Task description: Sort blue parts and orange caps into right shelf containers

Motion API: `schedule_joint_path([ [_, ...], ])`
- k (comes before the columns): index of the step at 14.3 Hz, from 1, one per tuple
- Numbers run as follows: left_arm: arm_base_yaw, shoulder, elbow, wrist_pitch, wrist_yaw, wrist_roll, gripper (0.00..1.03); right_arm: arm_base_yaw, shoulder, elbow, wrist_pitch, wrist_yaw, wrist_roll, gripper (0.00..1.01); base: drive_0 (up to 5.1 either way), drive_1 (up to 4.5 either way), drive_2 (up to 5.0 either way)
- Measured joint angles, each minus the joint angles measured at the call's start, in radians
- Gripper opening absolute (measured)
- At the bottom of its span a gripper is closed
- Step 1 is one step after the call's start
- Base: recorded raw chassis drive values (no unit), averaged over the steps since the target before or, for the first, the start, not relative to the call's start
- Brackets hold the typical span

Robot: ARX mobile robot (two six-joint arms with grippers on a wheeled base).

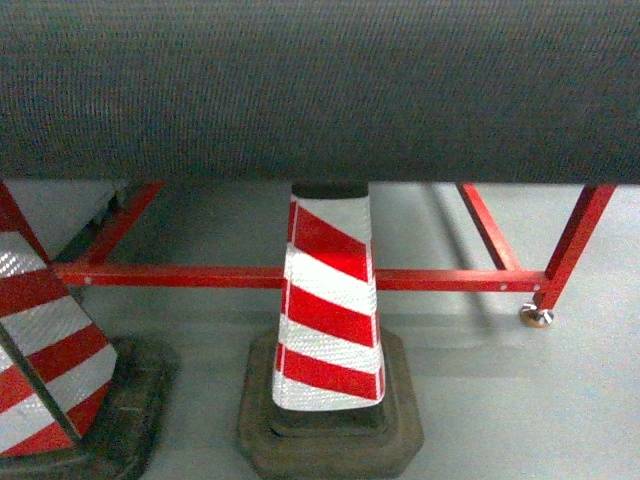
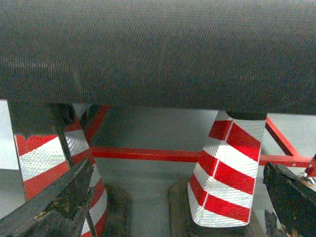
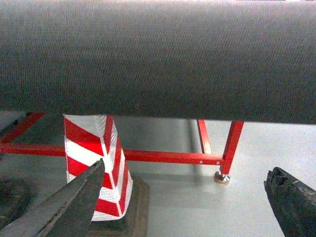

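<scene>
No blue parts, orange caps or right shelf containers show in any view. My left gripper (image 2: 178, 168) is open, its dark worn fingers (image 2: 59, 202) spread wide at the bottom corners of the left wrist view, with nothing between them. My right gripper (image 3: 185, 168) is open too, and grey floor and a striped cone show beyond its fingers (image 3: 74, 202). Both grippers hang low, below the edge of a dark textured surface (image 1: 320, 90). Neither gripper appears in the head view.
The dark surface fills the top of every view. Under it runs a red metal frame (image 1: 200, 275) with a round foot (image 1: 537, 317). A red-and-white striped cone (image 1: 330, 310) stands in the middle on a black base, and another cone (image 1: 40, 340) stands at the left.
</scene>
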Motion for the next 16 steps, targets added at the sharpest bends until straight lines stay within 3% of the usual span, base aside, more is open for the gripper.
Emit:
schedule_joint_path([
  [16, 0.0, 0.0, 0.0, 0.0, 0.0, 0.008, 0.98, 0.0, 0.0, 0.0, 0.001, 0.0, 0.004, 0.98, 0.0, 0.0, 0.0],
])
